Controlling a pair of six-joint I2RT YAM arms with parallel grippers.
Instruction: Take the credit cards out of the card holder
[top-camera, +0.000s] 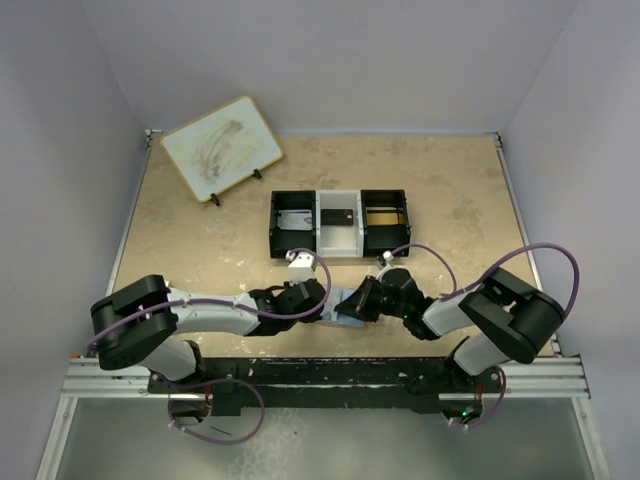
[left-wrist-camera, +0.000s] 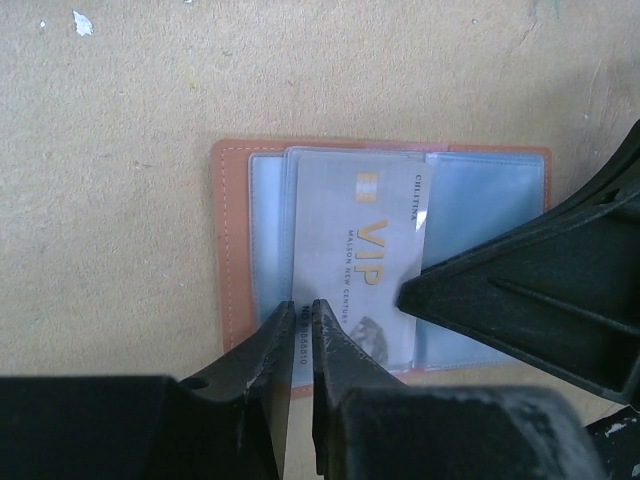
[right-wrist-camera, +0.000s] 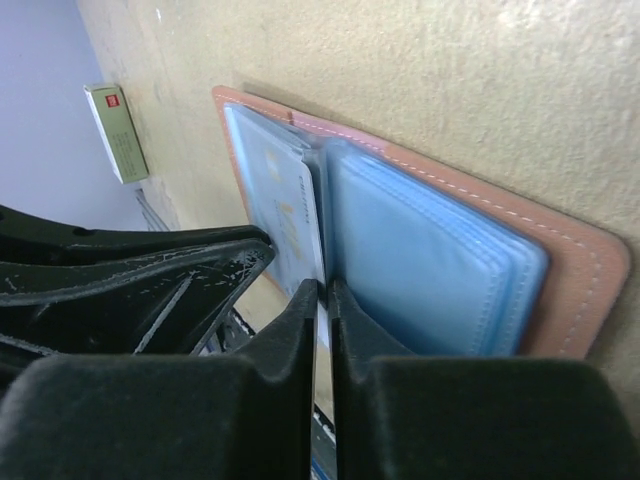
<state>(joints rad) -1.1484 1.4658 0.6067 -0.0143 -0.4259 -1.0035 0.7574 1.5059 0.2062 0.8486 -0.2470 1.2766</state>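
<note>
The card holder (left-wrist-camera: 232, 250) lay open and flat on the tabletop (left-wrist-camera: 120, 200), directly under the tips of both pincers, which met over it from opposite sides. A pale credit card (left-wrist-camera: 360, 250) with gold VIP lettering sat across the holder's fold, over the blue-grey pockets (right-wrist-camera: 430, 270).

The left pincer (left-wrist-camera: 302, 308) stood with its jaws almost together, only a thin slit between them. Its tips were at the card's nearest corner, and the card's edge ran into the slit. Whether the card was gripped there could not be told.

The right pincer (right-wrist-camera: 322, 288) reached in from the card's far side. Its jaws were clamped on the card's thin pale edge, which showed as a line between the tips. To the left of those tips was the lettered face of the card, and to the right the stacked pockets lay flat.

Well beyond both pincers stood a three-part tray (top-camera: 275, 222).
</note>
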